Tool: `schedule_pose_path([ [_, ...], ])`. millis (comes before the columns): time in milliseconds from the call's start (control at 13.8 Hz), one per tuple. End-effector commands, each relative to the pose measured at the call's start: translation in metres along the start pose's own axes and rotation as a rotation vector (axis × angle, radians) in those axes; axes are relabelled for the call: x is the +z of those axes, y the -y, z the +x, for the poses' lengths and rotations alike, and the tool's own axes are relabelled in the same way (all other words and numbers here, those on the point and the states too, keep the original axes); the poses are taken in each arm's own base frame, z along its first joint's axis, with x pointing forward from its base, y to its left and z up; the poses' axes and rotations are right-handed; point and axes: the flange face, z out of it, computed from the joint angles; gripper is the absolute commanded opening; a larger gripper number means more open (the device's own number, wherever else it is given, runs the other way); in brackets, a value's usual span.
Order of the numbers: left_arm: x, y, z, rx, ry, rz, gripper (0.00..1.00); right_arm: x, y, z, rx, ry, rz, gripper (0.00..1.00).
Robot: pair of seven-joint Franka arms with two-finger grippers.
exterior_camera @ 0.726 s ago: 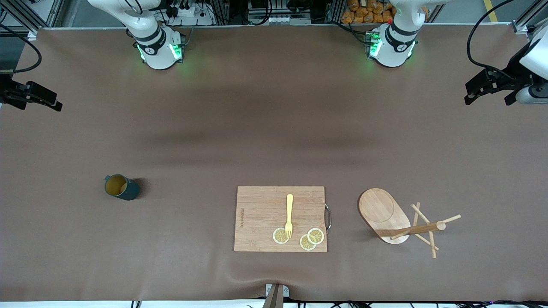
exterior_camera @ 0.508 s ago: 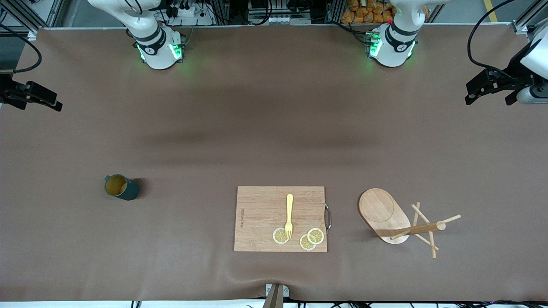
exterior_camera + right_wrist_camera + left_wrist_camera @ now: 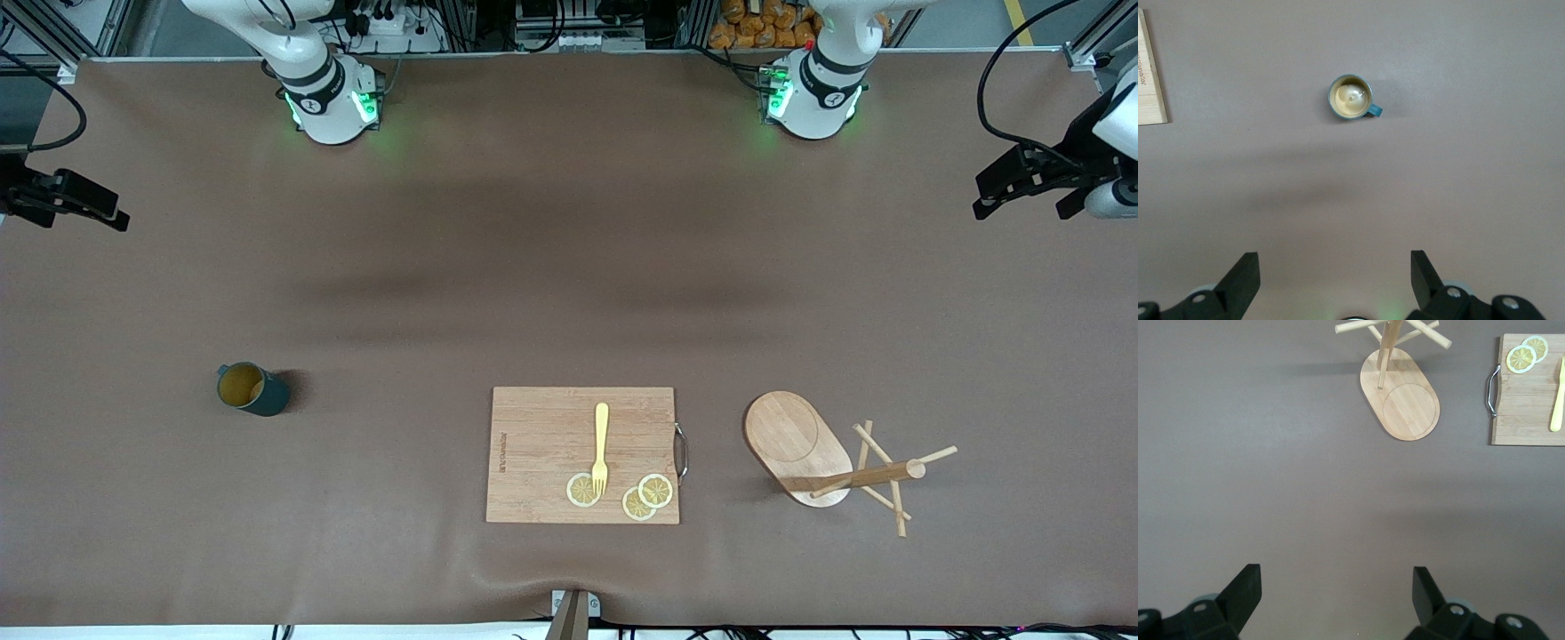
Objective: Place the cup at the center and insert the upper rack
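Observation:
The dark teal cup [image 3: 252, 389] stands upright on the brown table toward the right arm's end; its tan inside shows in the right wrist view [image 3: 1351, 97]. The upper rack [image 3: 827, 462], a light wooden mug tree, stands on its oval base toward the left arm's end and also shows in the left wrist view [image 3: 1401, 393]. My right gripper [image 3: 67, 218] hangs open and empty high over the table's edge at its own end, well away from the cup. My left gripper [image 3: 1018, 212] hangs open and empty high over the edge at its end, well away from the rack. Both pairs of fingers stand wide apart in the wrist views [image 3: 1337, 587] [image 3: 1335, 270].
A rectangular wooden cutting board [image 3: 542, 444] with a metal handle lies between cup and rack, near the front camera. A yellow fork [image 3: 601, 449] and three lemon slices [image 3: 640, 498] lie on it.
My left gripper has drifted slightly outward toward its own end of the table. The right gripper, cup and rack have not moved.

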Motion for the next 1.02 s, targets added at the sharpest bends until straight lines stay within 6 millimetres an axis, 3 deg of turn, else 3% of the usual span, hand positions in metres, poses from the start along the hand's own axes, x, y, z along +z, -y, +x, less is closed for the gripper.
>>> schedule_pose_path([
  [0,-0.007,0.007,0.003,0.003,-0.007,-0.001,1.00,-0.005,-0.001,-0.001,0.002,0.003,0.009,1.00],
  [73,-0.007,0.016,0.004,0.008,-0.007,-0.001,1.00,-0.005,-0.001,-0.001,0.002,0.005,0.009,1.00],
  [290,-0.007,0.018,0.003,0.043,-0.009,-0.024,1.00,0.000,0.000,0.003,0.001,0.005,0.008,1.00],
  [508,-0.001,0.018,0.005,0.020,0.004,-0.041,1.00,0.027,0.005,0.031,-0.005,-0.018,0.003,1.00],
  [653,-0.001,0.017,0.004,0.021,0.004,-0.039,1.00,0.057,0.005,0.059,-0.005,-0.034,-0.003,1.00],
  [943,-0.001,0.025,0.003,0.021,0.010,-0.035,1.00,0.148,0.018,0.120,-0.022,-0.054,-0.017,1.00],
])
